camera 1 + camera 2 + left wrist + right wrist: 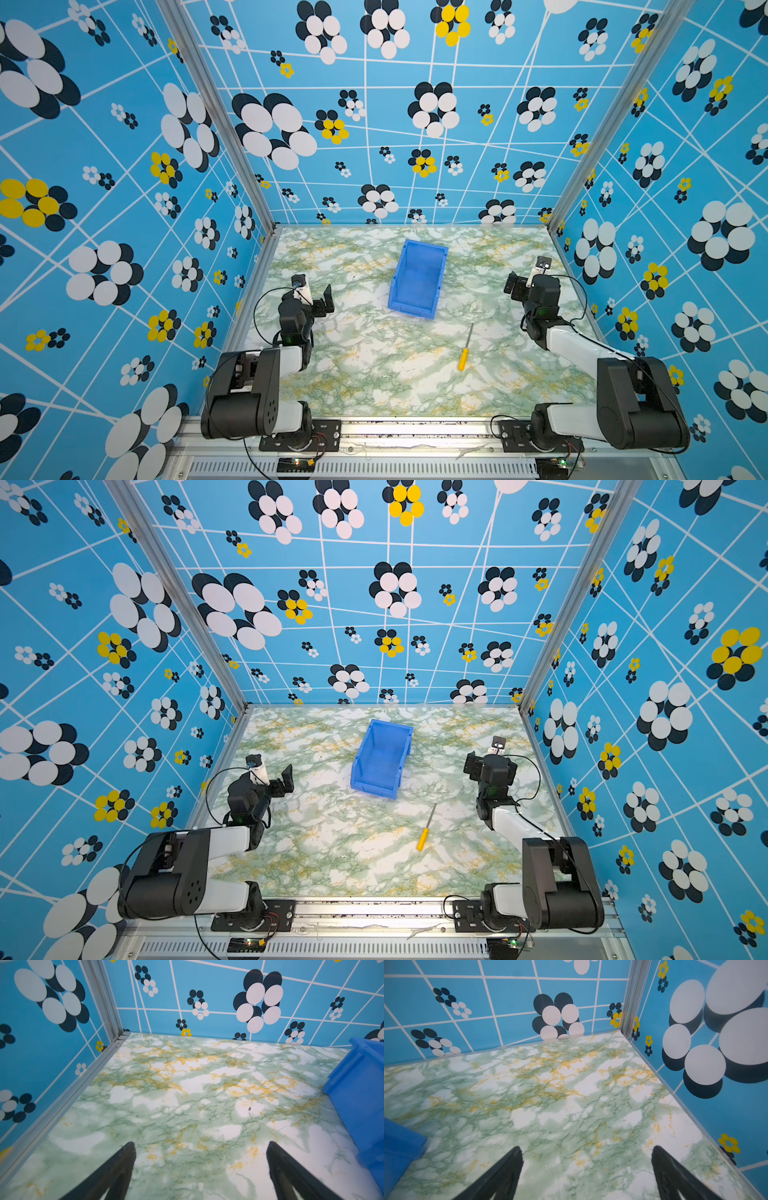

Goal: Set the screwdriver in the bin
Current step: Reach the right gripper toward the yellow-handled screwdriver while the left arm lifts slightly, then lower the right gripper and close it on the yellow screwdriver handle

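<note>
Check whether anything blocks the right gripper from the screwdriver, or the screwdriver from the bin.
Nothing visible does: only bare table separates the right gripper from the screwdriver, and the screwdriver from the bin.

The 2 arms sit folded at the near edge, forearms reaching toward the far side. The left arm (286,357) holds the left gripper (327,300) on the left, aimed far and slightly down, jaws spread wide. The right arm (582,349) holds the right gripper (514,286) on the right, aimed likewise, jaws equally wide.

Both top views look down; low wrist views seemingly share the bin (357,1095) (398,1142).
</note>
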You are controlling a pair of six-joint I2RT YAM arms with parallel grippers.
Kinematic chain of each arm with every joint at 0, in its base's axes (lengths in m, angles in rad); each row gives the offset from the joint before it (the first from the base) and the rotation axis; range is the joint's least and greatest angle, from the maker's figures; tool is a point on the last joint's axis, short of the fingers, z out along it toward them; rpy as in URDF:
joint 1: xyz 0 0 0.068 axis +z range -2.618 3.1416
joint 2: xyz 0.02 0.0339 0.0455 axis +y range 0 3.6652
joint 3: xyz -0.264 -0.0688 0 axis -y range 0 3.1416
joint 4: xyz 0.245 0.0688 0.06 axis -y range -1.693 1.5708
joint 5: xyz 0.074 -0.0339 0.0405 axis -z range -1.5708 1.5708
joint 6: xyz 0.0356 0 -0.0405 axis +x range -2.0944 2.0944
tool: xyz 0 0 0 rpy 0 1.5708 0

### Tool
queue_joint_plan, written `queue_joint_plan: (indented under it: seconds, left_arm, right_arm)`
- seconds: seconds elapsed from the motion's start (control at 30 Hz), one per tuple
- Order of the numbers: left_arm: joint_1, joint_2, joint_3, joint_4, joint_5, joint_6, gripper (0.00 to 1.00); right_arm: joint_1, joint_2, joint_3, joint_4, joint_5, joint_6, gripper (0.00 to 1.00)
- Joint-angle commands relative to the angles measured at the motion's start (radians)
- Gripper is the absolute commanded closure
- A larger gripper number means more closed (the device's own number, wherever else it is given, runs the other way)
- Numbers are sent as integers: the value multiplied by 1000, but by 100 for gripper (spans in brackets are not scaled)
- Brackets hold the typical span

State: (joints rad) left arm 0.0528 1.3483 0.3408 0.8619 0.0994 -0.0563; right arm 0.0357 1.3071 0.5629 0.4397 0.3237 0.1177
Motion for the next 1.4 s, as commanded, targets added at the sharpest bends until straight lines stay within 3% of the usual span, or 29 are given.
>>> queue_joint_plan:
  seconds: [0.0,0.27,0.47,0.67,1.0,1.37]
  left_arm:
    - [-18,-85,104,-343,58,39,1]
    - [-33,-174,286,-802,126,149,1]
    - [-59,-219,478,-1167,174,218,1]
    - [-143,-242,619,-1392,106,258,1]
    - [-214,-269,670,-1492,86,257,1]
    - [-251,-257,656,-1480,66,274,1]
  right_arm:
    - [-5,-62,68,-342,-38,103,1]
    - [52,-272,88,-689,-74,288,8]
    - [150,-342,154,-965,-140,363,17]
    - [292,-359,146,-1118,-165,463,18]
    - [539,-300,92,-1153,-217,606,28]
    - [687,-44,131,-1086,-208,655,33]
